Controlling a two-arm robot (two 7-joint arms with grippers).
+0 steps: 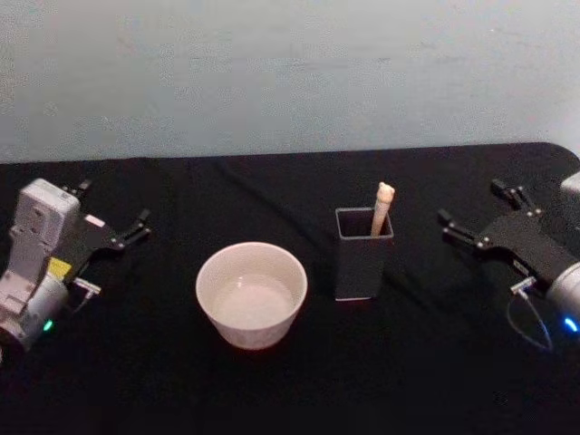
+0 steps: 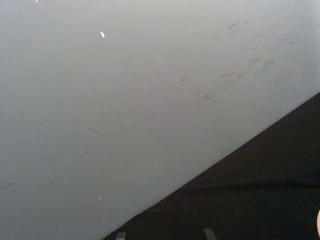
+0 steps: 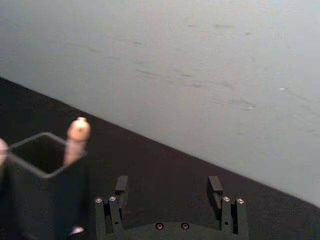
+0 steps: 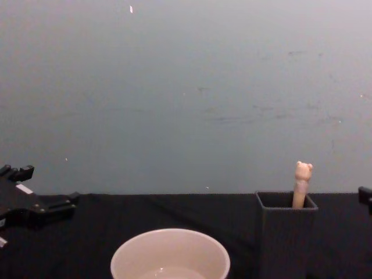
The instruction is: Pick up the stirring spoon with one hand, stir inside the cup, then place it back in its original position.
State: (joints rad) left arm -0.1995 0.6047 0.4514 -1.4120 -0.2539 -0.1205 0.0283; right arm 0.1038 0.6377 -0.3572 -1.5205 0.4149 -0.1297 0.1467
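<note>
The stirring spoon (image 1: pixel 382 207) stands upright in the dark grey square holder (image 1: pixel 358 272), its beige bear-topped handle poking above the rim; its bowl is hidden inside. Left of the holder sits the cream-white cup (image 1: pixel 251 333). My left gripper (image 1: pixel 116 204) rests open at the table's left side, well away from the cup. My right gripper (image 1: pixel 471 201) is moving, open, at the right, a short way from the holder. In the right wrist view the right gripper (image 3: pixel 168 186) is open and empty, with the spoon (image 3: pixel 77 137) and holder (image 3: pixel 45 167) off to one side. The chest view shows the spoon (image 4: pixel 301 183), holder (image 4: pixel 286 232) and cup (image 4: pixel 170 256).
A black cloth covers the table (image 1: pixel 435 381), and a plain grey wall (image 1: pixel 290 72) rises behind its far edge. Open cloth lies between each gripper and the two vessels.
</note>
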